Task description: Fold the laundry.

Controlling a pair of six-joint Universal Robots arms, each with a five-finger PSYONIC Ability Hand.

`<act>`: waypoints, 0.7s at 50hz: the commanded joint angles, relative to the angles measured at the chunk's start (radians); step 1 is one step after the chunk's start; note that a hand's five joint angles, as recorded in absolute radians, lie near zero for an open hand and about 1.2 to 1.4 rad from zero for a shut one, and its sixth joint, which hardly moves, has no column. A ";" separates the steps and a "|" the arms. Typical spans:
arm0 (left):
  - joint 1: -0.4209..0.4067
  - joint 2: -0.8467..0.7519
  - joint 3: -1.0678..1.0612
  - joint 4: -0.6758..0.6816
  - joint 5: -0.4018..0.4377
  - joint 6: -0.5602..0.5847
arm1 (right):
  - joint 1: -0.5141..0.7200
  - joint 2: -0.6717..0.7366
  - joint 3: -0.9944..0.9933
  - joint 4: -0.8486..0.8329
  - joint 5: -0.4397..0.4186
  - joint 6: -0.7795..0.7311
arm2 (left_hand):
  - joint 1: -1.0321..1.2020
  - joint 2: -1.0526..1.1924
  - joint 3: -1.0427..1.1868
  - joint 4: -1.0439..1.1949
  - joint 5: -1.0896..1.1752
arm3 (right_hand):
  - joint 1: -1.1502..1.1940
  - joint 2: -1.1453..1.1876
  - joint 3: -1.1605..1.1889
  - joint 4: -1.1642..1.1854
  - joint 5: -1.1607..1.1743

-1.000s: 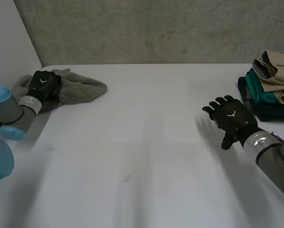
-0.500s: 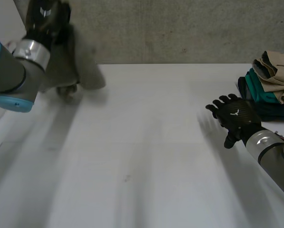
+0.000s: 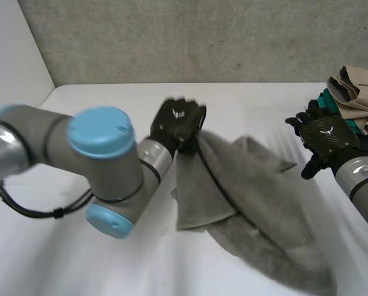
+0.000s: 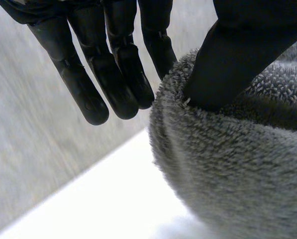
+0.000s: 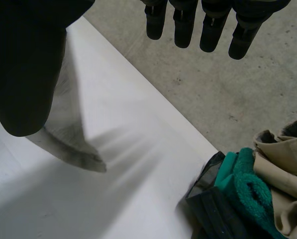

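Grey towel (image 3: pixel 257 197); white table (image 3: pixel 202 111); teal, beige, dark-blue stack (image 3: pixel 350 105)

Clothes stack (image 3: pixel 349 110) partly past the view's edge.

The robot's left arm (image 3: pixel 42 139), grey-jointed with light-blue caps, reaches in over the middle of the white table (image 3: pixel 110 98) with its elbow bent. Its black fingered left hand (image 3: pixel 179 122) is raised above the tabletop and pinches a fold of the grey terry towel (image 3: pixel 251 197) under the thumb (image 4: pixel 238 55), while the fingers (image 4: pixel 116 74) stretch nearly straight past it. The black right hand (image 3: pixel 322 135) hovers over the table's right edge on its grey forearm, fingers (image 5: pixel 188 25) straight and spread, thumb apart, holding nothing.
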 commanded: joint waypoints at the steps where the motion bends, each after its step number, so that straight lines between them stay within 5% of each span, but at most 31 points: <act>1: 0.008 -0.082 0.067 -0.039 -0.082 -0.010 | -0.002 -0.001 -0.004 0.005 0.020 -0.003 | -0.008 -0.080 -0.076 -0.085 -0.021 | -0.053 -0.036 -0.039 -0.041 -0.053; 5: 0.005 -0.062 0.065 -0.045 -0.091 -0.010 | -0.004 -0.025 -0.008 0.024 0.034 -0.001 | -0.645 -0.718 -0.714 -0.723 -0.659 | -0.053 -0.036 -0.039 -0.041 -0.053; 7: 0.007 -0.022 0.053 -0.048 -0.091 -0.009 | -0.004 -0.079 -0.013 0.066 0.034 -0.003 | -0.700 -0.772 -0.768 -0.777 -0.713 | -0.053 -0.036 -0.039 -0.041 -0.053; 20: 0.021 0.289 -0.294 -0.184 -0.151 -0.113 | 0.016 -0.177 -0.079 0.600 -0.029 0.014 | -0.682 -0.755 -0.751 -0.760 -0.696 | -0.053 -0.036 -0.039 -0.041 -0.053; 25: 0.013 0.325 -0.450 -0.192 -0.136 -0.173 | 0.076 -0.169 -0.019 0.609 -0.075 0.060 | -0.603 -0.676 -0.672 -0.680 -0.617 | -0.053 -0.036 -0.039 -0.041 -0.053; 35: 0.016 0.214 -0.484 -0.120 -0.070 -0.182 | 0.166 -0.038 0.116 0.374 -0.063 0.092 | -0.591 -0.664 -0.660 -0.669 -0.605 | 0.051 0.068 0.065 0.063 0.051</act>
